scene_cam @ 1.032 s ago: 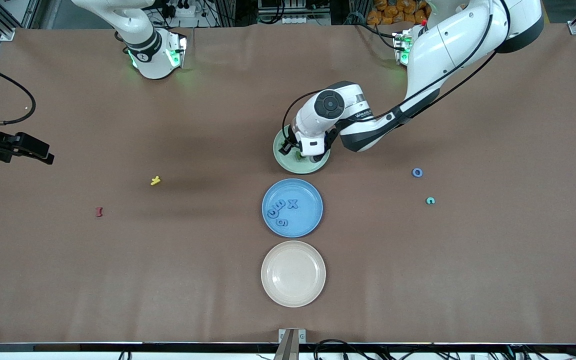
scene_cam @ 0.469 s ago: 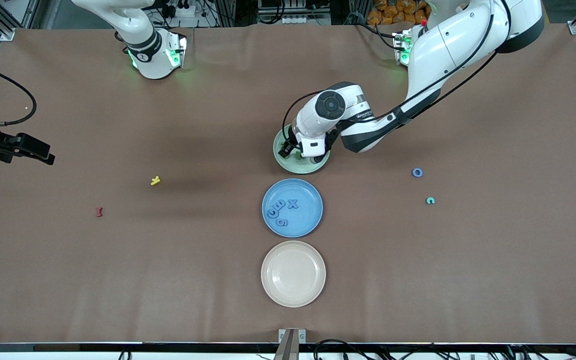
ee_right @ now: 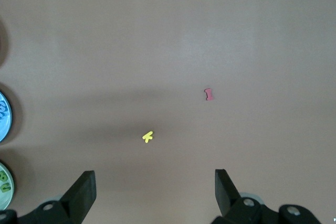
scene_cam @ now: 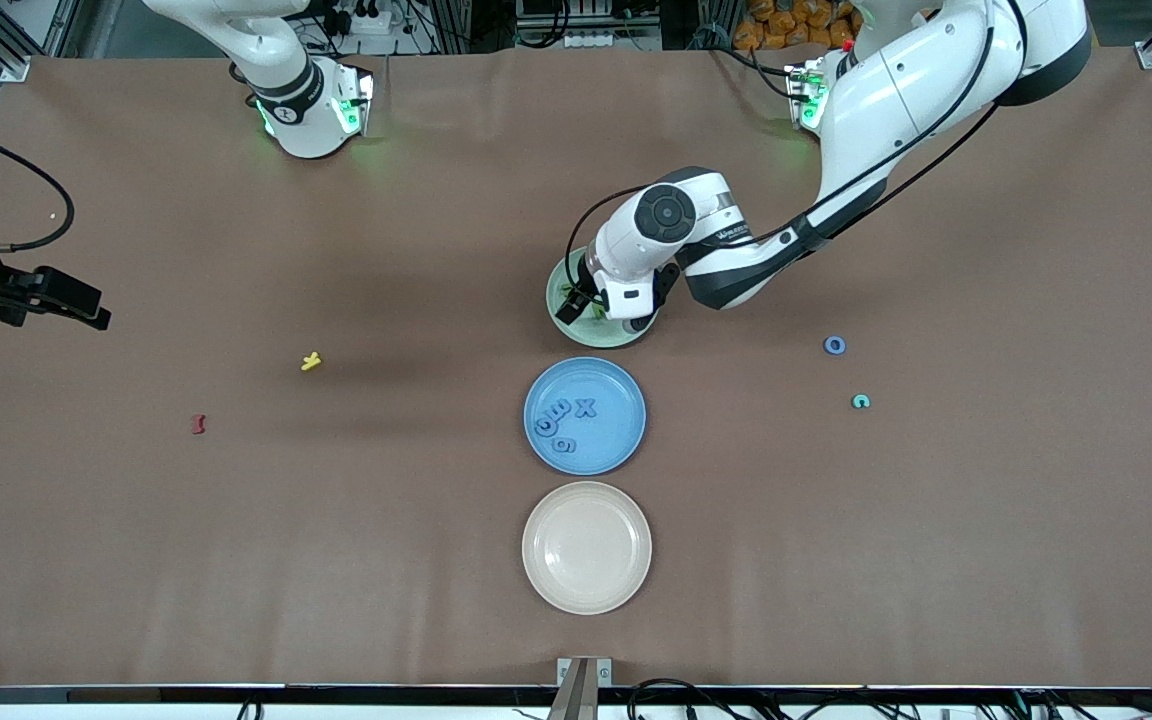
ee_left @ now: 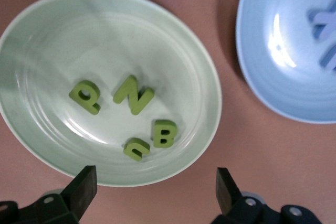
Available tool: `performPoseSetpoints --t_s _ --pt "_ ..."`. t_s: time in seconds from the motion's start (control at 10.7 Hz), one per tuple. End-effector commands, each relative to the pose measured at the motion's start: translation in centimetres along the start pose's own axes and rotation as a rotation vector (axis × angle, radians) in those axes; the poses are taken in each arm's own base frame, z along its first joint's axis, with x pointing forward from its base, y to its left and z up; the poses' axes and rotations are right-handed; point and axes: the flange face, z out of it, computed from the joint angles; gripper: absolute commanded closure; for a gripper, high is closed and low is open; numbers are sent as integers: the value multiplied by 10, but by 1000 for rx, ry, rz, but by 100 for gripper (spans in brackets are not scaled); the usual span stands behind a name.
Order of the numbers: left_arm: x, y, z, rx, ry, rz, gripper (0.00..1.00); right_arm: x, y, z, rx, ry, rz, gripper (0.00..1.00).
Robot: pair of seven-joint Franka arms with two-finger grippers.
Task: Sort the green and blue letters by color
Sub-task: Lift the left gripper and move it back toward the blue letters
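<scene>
The right gripper (scene_cam: 86, 312) hung way out at the right arm's end of the table, fingers spread wide with nothing between them, just waiting; in its wrist view the dark red letter (ee_right: 208, 94) and the yellow letter (ee_right: 148, 137) lay on the bare brown table (ee_right: 168, 35) below it, well apart from each other. In the front view the red one (scene_cam: 199, 424) sat nearer the camera than the yellow one (scene_cam: 311, 361), both toward the table's middle from that gripper. Moving on to the middle, the left gripper (scene_cam: 586, 308) was up over the green plate (scene_cam: 626, 338), fingers apart and holding nothing. Straight under it, the wrist view showed all four green letters on the green plate (ee_left: 47, 30): the P (ee_left: 84, 97), the N (ee_left: 133, 95) beside it, the B (ee_left: 165, 133), and the small n (ee_left: 137, 149) close beside the B. Next plate toward the camera from that gripper was the blue plate (scene_cam: 616, 440), with the blue X (scene_cam: 586, 407), E (scene_cam: 563, 412), c (scene_cam: 545, 426) and g (scene_cam: 564, 444) bunched on it, and then came an empty cream plate (scene_cam: 586, 547). Off toward the left arm's end from the gripper, a blue O (scene_cam: 835, 345) lay on the table, with a little teal letter (scene_cam: 861, 402) near it, closer to the camera.
</scene>
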Motion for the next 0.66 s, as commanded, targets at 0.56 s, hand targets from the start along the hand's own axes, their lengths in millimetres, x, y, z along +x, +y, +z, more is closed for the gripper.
performPoseSetpoints --t_s 0.56 --pt "141 57 -124 50 215 -221 0 3 -2 -4 3 5 9 0"
